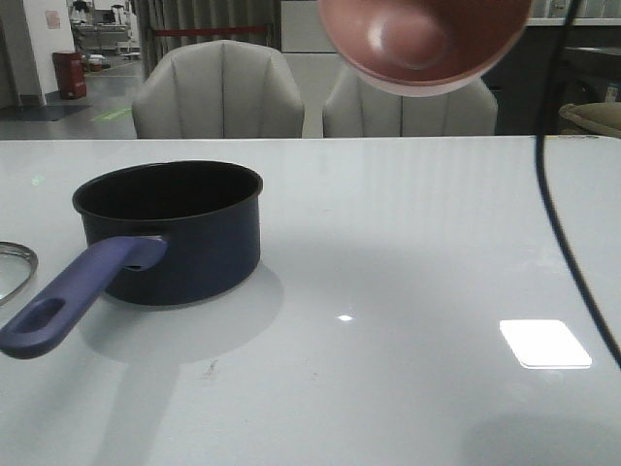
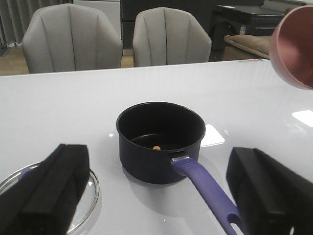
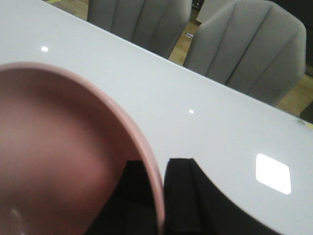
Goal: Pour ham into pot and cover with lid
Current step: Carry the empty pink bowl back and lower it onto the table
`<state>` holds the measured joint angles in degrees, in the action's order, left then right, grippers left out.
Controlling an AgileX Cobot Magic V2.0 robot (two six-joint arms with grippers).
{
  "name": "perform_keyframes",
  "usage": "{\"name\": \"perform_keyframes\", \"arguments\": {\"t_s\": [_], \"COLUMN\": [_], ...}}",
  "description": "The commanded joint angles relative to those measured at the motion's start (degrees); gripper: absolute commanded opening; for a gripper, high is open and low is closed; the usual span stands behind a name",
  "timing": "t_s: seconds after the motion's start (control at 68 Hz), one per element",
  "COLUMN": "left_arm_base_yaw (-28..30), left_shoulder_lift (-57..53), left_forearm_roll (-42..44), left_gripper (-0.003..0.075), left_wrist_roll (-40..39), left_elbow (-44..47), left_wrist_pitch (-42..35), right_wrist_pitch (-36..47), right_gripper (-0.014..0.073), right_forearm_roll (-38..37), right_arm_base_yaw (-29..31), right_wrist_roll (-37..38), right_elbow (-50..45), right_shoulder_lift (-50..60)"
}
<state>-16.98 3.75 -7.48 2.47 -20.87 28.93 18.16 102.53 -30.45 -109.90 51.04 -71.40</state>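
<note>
Even overhead light falls on a glossy white table (image 1: 408, 243), which mirrors a bright rectangular glare patch (image 1: 544, 344) and smaller pinpoint highlights. The pot (image 1: 179, 238) throws a soft, pale shadow toward the camera. The pink bowl (image 3: 58, 152) looms blurred, out of focus, in the right wrist view.

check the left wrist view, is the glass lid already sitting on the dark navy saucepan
No, the dark navy saucepan stands uncovered with its black inside showing, and the round glass lid lies flat on the white table beside it.
</note>
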Motion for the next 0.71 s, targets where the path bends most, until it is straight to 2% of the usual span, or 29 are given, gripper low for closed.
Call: {"name": "perform_keyframes", "arguments": {"t_s": [0.0, 0.088, 0.103, 0.118, 0.132, 0.147, 0.206, 0.485, 0.544, 0.617, 0.691], "left_arm_base_yaw": [-0.5, -0.5, -0.5, -0.5, -0.5, -0.5, -0.5, -0.5, -0.5, -0.5, -0.5], "left_shoulder_lift": [0.8, 0.8, 0.8, 0.8, 0.8, 0.8, 0.8, 0.8, 0.8, 0.8, 0.8], "left_forearm_roll": [-0.4, -0.4, -0.4, -0.4, -0.4, -0.4, -0.4, -0.4, -0.4, -0.4, -0.4], "left_gripper": [0.0603, 0.0603, 0.0603, 0.0603, 0.0603, 0.0603, 0.0603, 0.0603, 0.0603, 0.0603, 0.0603], "left_wrist_roll": [-0.2, -0.2, -0.2, -0.2, -0.2, -0.2, -0.2, -0.2, -0.2, -0.2, -0.2], "left_elbow": [-1.5, -1.5, -1.5, -1.5, -1.5, -1.5, -1.5, -1.5, -1.5, -1.5, -1.5], "left_wrist_pitch": [-4.6, -4.6, -4.6, -4.6, -4.6, -4.6, -4.6, -4.6, -4.6, -4.6, -4.6], "right_wrist_pitch": [-5.2, -11.0, -11.4, -13.4, -13.4, -15.3, -18.7, -31.1, -34.0, -37.8, -42.0], "right_gripper": [0.0133, 0.0133, 0.0133, 0.0133, 0.0133, 0.0133, 0.0133, 0.0133, 0.0133, 0.0133, 0.0133], "right_forearm_roll": [-6.5, -13.2, -13.9, -16.9, -16.9, -21.0, -26.9, -64.9, -70.9, -75.1, -75.9], "right_arm_base_yaw": [4.0, 7.8, 8.1, 9.6, 9.6, 11.5, 14.3, 24.4, 25.7, 27.1, 27.8], "right_wrist_roll": [9.3, 20.4, 20.4, 25.9, 25.9, 30.5, 39.8, 80.5, 88.5, 93.9, 94.4], "right_elbow": [-1.7, -3.7, -3.8, -4.2, -4.2, -4.6, -4.8, -3.8, -2.3, -0.1, 2.8], "right_shoulder_lift": [4.0, 4.2, 4.2, 4.1, 4.1, 4.0, 3.5, -3.1, -5.6, -8.8, -12.3]}}
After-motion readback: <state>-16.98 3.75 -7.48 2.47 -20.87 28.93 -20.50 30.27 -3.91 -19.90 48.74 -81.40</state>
